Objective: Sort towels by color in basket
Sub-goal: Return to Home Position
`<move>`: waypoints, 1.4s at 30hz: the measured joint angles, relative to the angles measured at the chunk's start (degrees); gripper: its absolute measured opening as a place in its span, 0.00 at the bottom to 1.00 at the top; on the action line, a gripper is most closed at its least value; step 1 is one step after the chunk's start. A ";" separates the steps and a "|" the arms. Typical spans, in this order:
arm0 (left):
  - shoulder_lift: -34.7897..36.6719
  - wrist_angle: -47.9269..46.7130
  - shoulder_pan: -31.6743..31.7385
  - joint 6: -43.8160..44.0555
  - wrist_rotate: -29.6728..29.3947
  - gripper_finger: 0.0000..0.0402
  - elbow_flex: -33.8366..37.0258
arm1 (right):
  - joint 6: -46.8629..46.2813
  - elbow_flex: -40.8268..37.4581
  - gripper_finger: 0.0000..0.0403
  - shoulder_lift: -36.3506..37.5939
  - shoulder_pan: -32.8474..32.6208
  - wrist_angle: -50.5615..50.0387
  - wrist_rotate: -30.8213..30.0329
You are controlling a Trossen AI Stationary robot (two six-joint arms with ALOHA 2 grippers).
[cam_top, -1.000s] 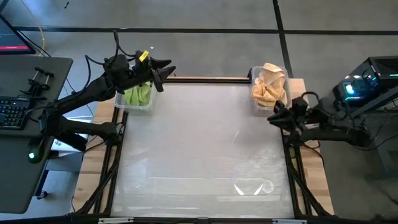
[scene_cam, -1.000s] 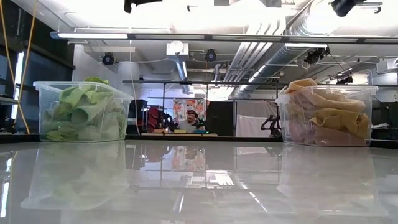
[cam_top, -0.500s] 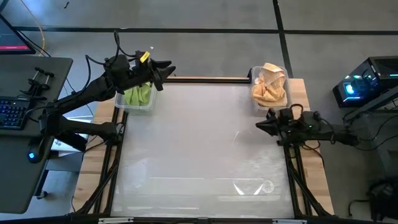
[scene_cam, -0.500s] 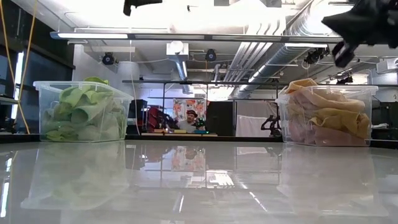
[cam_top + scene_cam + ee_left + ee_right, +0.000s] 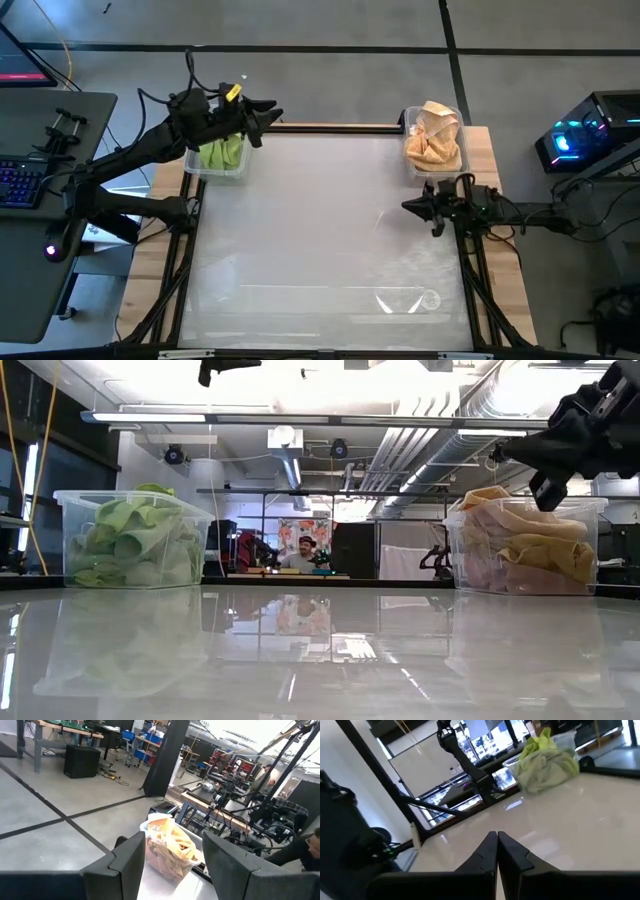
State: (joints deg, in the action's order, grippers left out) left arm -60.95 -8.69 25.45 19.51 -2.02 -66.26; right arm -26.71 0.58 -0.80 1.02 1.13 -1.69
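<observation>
Green towels (image 5: pixel 222 152) fill their bin (image 5: pixel 212 174), tan towels (image 5: pixel 433 140) well apart, separated by colour; left pincer (image 5: pixel 276 106) part open beside it, right pincer (image 5: pixel 406 206) closed, both empty, sorting apparently finished.

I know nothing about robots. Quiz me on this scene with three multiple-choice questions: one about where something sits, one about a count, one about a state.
1. Where on the table are the green towels?
A) left side B) right side C) middle
2. How many clear bins hold towels?
A) one B) two C) three
3. The fingers of the right gripper are:
A) shut, empty B) wide open C) clamped on a towel

Answers:
1 A: the high view shows them at the left edge, near the left gripper.
2 B: the left bin and the right bin with yellow-tan towels.
3 A: the right wrist view shows them pressed together.
</observation>
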 joint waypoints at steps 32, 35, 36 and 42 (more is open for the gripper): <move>0.01 -0.65 -0.87 -7.62 4.70 0.46 0.00 | 4.68 -0.02 0.01 0.00 0.00 0.09 -0.70; 0.00 1.45 -0.87 -0.95 4.66 0.46 0.00 | 4.68 -0.02 0.01 0.00 0.00 0.07 -0.70; -0.01 2.43 -0.87 2.70 4.69 0.46 -0.01 | 4.68 -0.02 0.01 0.01 0.00 0.07 -0.70; 2.59 -8.25 -4.59 8.01 4.57 0.46 2.32 | 4.68 -0.02 0.01 0.02 0.00 0.07 -0.70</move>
State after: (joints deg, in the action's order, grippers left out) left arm -58.36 -16.93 20.86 27.51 2.55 -63.94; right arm -22.02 0.56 -0.78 1.02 1.19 -2.39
